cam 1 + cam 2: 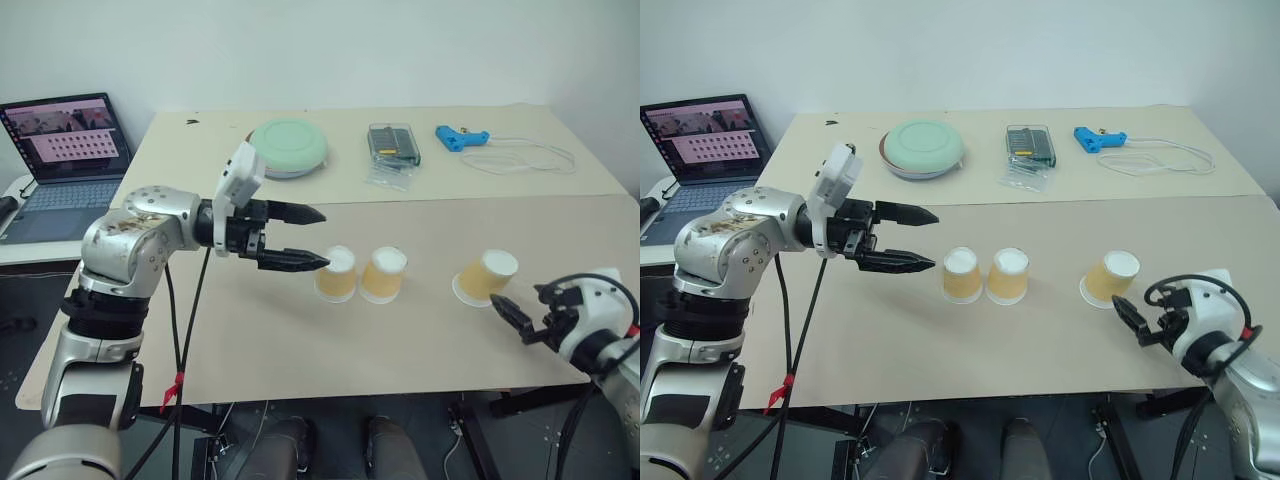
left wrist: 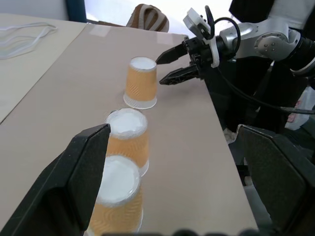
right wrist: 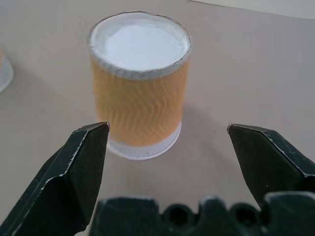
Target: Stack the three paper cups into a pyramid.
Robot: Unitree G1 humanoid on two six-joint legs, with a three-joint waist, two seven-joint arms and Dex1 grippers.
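- Where the table's near edge meets the robot's right side, the right gripper (image 1: 522, 318) moves in with its jaws wide and empty, just short of the third cup (image 1: 486, 277).
- That cup stands upside down, well apart from the other two.
- Nearer the middle, the base pair of cups (image 1: 360, 274) sits inverted and side by side, apparently touching.
- The left gripper (image 1: 300, 238), also spread wide and holding nothing, hovers just beside the pair.
- The base looks done; the step in hand is fetching the top cup.
- Next, the right jaws must close around its sides, lift it, and set it astride both bases.
- Farther back lies a pale-green bowl (image 1: 288, 147).
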